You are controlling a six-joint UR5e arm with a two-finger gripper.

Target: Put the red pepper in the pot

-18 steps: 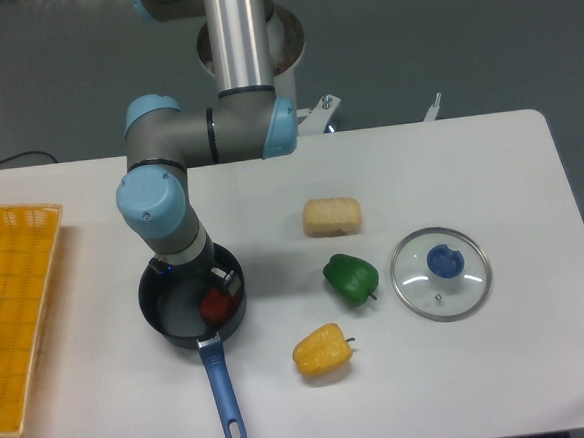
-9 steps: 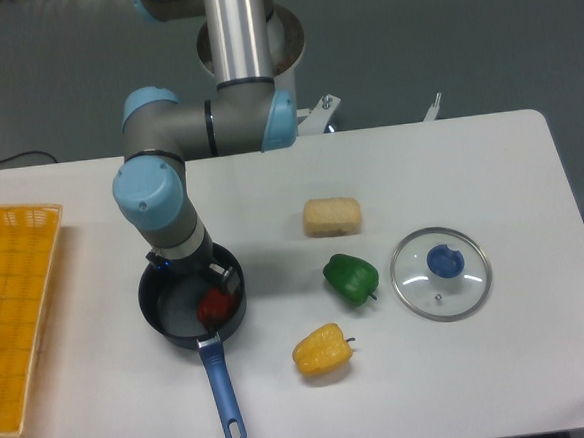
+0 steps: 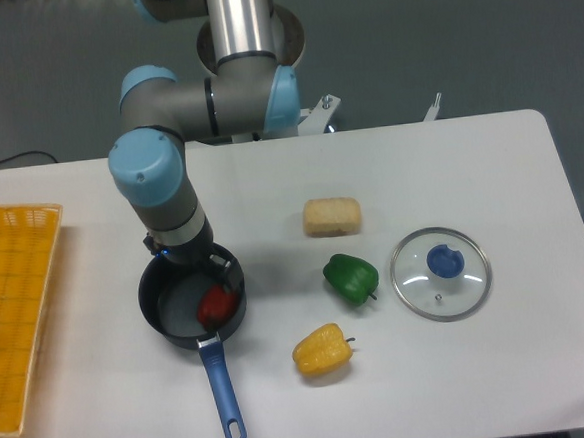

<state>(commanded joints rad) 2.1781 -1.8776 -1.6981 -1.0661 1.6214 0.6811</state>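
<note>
The red pepper [image 3: 216, 305] lies inside the pot [image 3: 161, 306], at its right side near the rim. The pot is a dark round saucepan with a long blue handle [image 3: 222, 392] pointing toward the front edge. My gripper [image 3: 193, 270] hangs just above the back of the pot, largely hidden under the wrist. One fingertip [image 3: 222, 268] shows above the pepper and stands apart from it. The jaws look spread and hold nothing.
A green pepper [image 3: 351, 278] and a yellow pepper [image 3: 322, 350] lie right of the pot. A beige sponge-like block [image 3: 332, 216] sits behind them. A glass lid with a blue knob [image 3: 440, 273] lies at the right. A yellow basket [image 3: 13, 314] stands at the left edge.
The arm has lifted and drawn back a little from the pot. The red pepper stays lying in the pot, free of the fingers.
</note>
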